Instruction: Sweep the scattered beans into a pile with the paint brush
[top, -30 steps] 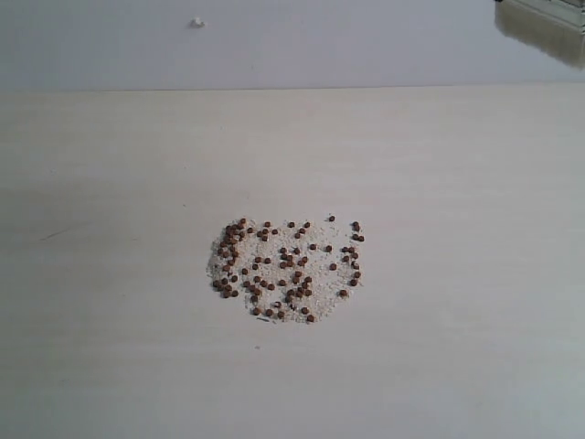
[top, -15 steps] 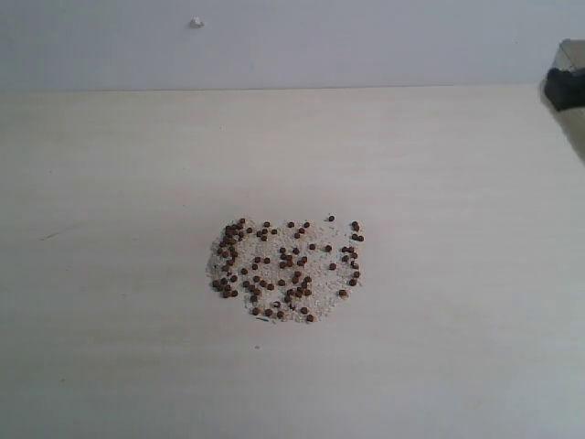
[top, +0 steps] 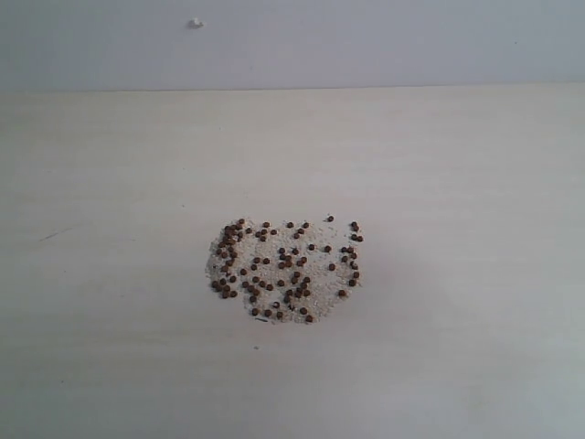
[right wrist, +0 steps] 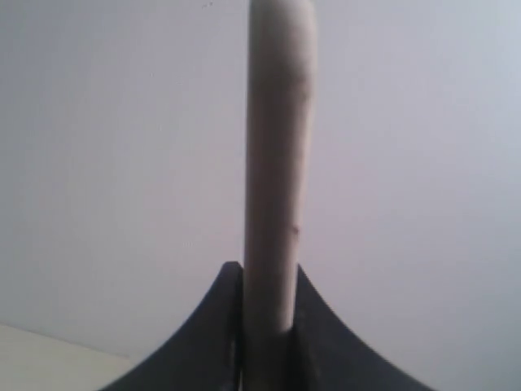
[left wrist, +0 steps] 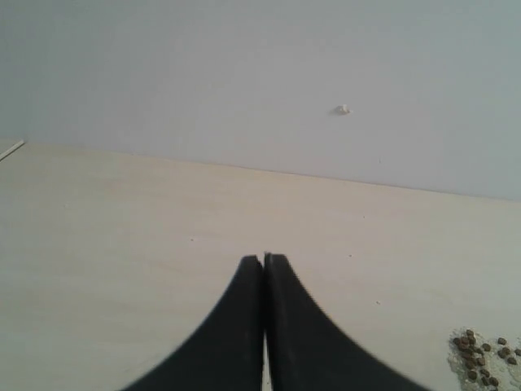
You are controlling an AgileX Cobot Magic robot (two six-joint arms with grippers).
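The beans [top: 285, 270], small reddish-brown balls mixed with whitish grains, lie in a loose patch near the middle of the pale table [top: 110, 183]. Neither arm shows in the exterior view. In the left wrist view my left gripper [left wrist: 264, 259] is shut with nothing between its black fingers, well above the table, and the edge of the beans [left wrist: 482, 358] shows off to one side. In the right wrist view my right gripper [right wrist: 269, 273] is shut on the pale wooden handle of the paint brush [right wrist: 277, 147]. The handle stands out from the jaws against the wall; its bristles are out of view.
A plain light wall [top: 366, 41] rises behind the table's far edge, with a small white speck [top: 196, 23] on it. The corner of the table [right wrist: 49, 354] shows low in the right wrist view.
The brush and right gripper, seen at the upper right edge of the exterior view earlier, have moved out of that view. The beans have not moved.
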